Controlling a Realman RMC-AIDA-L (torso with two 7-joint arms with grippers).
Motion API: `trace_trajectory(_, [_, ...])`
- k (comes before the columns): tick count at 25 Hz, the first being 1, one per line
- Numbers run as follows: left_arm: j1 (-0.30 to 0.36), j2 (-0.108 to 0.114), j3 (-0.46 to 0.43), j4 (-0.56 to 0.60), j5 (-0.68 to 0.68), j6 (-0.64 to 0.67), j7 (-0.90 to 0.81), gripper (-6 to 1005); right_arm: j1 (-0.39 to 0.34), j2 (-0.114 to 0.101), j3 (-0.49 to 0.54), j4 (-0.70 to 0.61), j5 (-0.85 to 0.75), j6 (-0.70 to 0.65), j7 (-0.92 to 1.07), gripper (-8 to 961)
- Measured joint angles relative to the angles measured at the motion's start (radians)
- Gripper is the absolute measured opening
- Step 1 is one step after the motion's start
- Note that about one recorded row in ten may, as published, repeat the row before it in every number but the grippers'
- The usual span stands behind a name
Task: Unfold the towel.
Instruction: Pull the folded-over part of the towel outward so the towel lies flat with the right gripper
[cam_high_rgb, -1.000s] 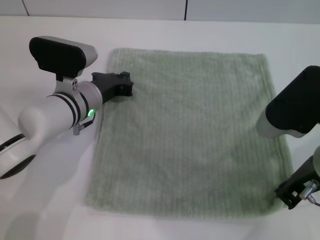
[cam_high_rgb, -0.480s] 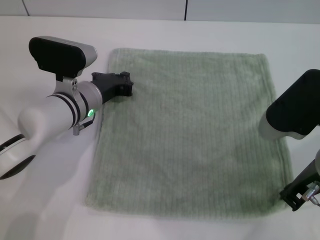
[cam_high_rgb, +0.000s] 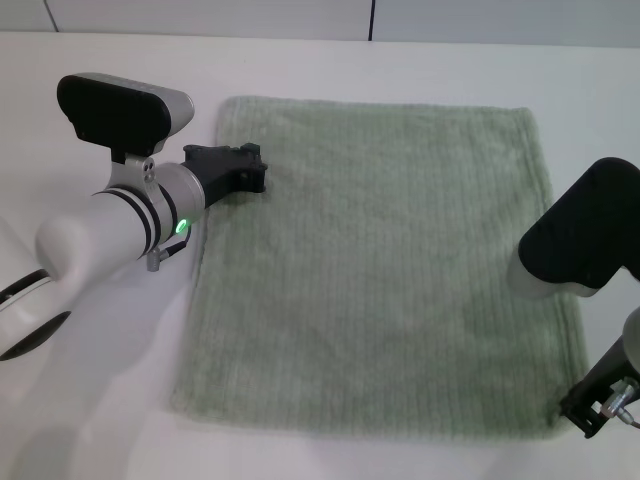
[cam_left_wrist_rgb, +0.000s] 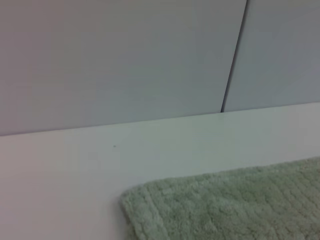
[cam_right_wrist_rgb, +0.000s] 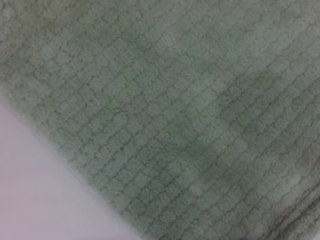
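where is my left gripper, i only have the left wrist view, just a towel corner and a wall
Observer: In the head view the left gripper sits over the far-left corner of the towel.
Operator: is the towel spread out or folded
Observer: It lies flat as one roughly square sheet on the white table, with no folds showing.
Operator: and the right arm
Observer: The right gripper is at the towel's near-right corner, and its wrist view is filled mostly by the cloth.
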Motion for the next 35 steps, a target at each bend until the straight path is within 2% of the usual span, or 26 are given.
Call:
trace_trajectory(6, [0.002,0.0,0.0,0.004,0.0,0.0,0.0,16,0.004,-0.001,-0.003,-0.001,0.0,0.0,-0.006,148])
trace_trajectory(11, [0.004,0.0,0.0,0.006,0.0,0.0,0.0,16,0.012,-0.003,-0.005,-0.002,0.0,0.002,-0.006,304])
trace_trajectory(30, [0.015,0.002,0.002,0.029,0.0,-0.018,0.0,16,0.022,-0.005,-0.004,0.102,-0.001,-0.001,-0.021,304])
trace_trajectory(35, [0.016,0.001,0.002,0.029,0.0,-0.019,0.0,17,0.026,-0.002,-0.004,0.116,-0.043,-0.023,-0.031,304])
